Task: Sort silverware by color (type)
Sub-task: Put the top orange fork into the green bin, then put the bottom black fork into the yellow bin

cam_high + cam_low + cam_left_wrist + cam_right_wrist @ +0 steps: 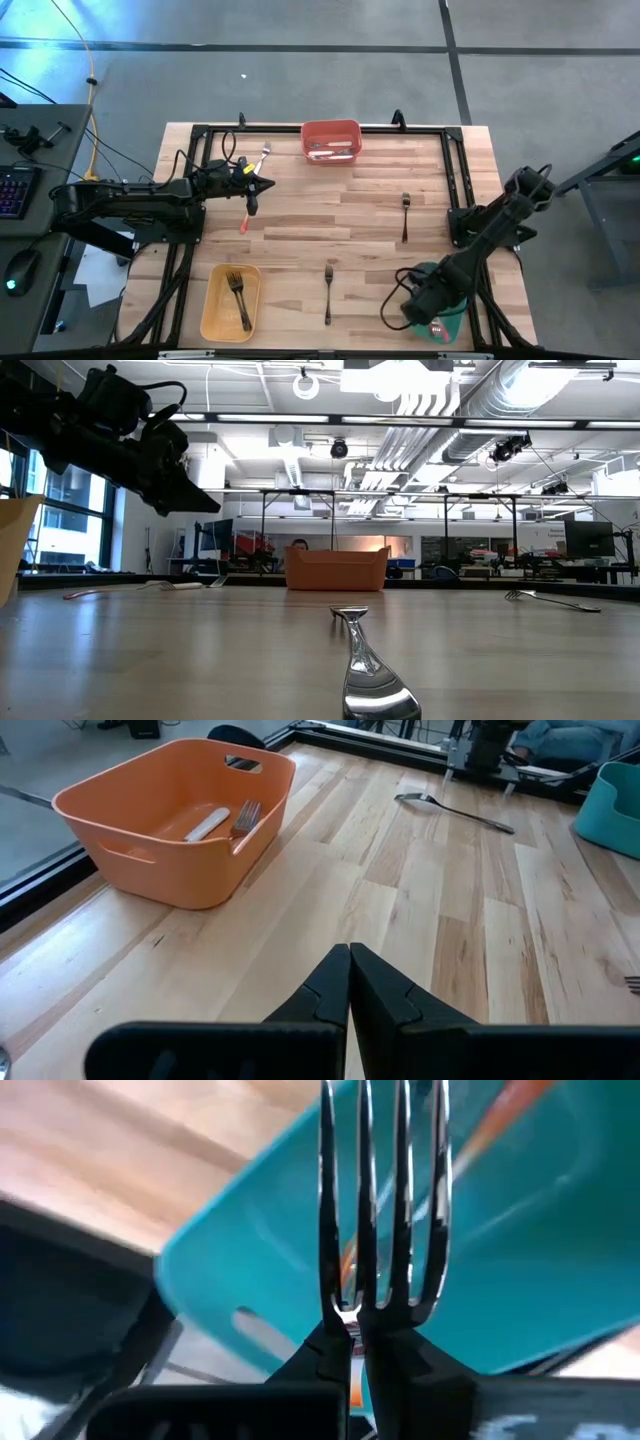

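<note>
My right gripper (352,1342) is shut on a fork (380,1210) at the near right of the table, by the teal bin (448,312) (500,1260). My left gripper (350,970) (262,184) is shut on nothing, raised above the table's left middle (185,495). A red-handled piece (243,222) lies flat just near of it, and a white-handled fork (264,155) just beyond it. Silver forks lie flat at the near middle (328,292) (365,660) and right middle (405,215) (455,810). The red bin (331,140) (180,820) holds white-handled pieces (225,820), and the yellow bin (231,300) holds a black fork (238,298). My right gripper pinches the fork between its two fingers at the neck (372,1318), just below the tines. The tines (385,1190) stick out past the fingertips, in line with the fingers. The fork is lifted clear in front of the teal bin; the fingers hide its handle.
A black frame (440,132) runs along the table's far, left and right sides. The right arm (500,215) slants across the near right corner. A desk with a keyboard (15,190) stands left of the table. Bare wood (330,220) lies in the table's middle.
</note>
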Robot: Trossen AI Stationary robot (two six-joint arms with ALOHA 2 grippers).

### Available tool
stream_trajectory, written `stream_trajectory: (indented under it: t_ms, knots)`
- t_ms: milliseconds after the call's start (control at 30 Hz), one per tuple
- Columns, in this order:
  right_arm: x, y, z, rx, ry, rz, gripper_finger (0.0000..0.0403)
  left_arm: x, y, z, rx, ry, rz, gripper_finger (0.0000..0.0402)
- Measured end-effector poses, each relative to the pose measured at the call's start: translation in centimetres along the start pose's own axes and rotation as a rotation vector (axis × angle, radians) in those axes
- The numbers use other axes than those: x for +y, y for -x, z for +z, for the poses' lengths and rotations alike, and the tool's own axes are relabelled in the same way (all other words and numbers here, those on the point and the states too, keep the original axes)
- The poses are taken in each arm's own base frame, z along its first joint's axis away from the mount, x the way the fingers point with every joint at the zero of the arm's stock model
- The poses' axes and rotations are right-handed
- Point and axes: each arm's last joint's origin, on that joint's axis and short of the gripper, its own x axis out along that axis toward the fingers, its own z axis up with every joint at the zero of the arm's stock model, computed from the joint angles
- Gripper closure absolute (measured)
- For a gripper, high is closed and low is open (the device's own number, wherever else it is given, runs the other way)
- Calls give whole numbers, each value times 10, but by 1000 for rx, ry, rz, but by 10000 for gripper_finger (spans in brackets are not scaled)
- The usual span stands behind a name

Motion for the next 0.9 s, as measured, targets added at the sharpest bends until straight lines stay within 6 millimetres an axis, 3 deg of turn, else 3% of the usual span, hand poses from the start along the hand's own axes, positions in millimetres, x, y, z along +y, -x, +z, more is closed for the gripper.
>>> stream_trajectory:
  t_ms: [333, 500, 733, 800, 900]
  knots:
    - [-17, -35, 21, -3, -139, -50, 402, 0, 0, 0, 0, 7, -1, 402]
    - [-19, -41, 25, 18, -141, -57, 366, 0, 0, 0, -1, 7, -1, 402]
    - [-24, -25, 22, 61, 12, -14, 296, -2, 0, 1, -8, -2, -53, 402]
    - [-28, -14, 21, 46, 58, 33, 294, -3, 0, 1, -6, -28, -94, 402]
    - [-35, 4, 26, -141, 136, 118, 323, -9, 0, 2, -7, -77, -133, 402]
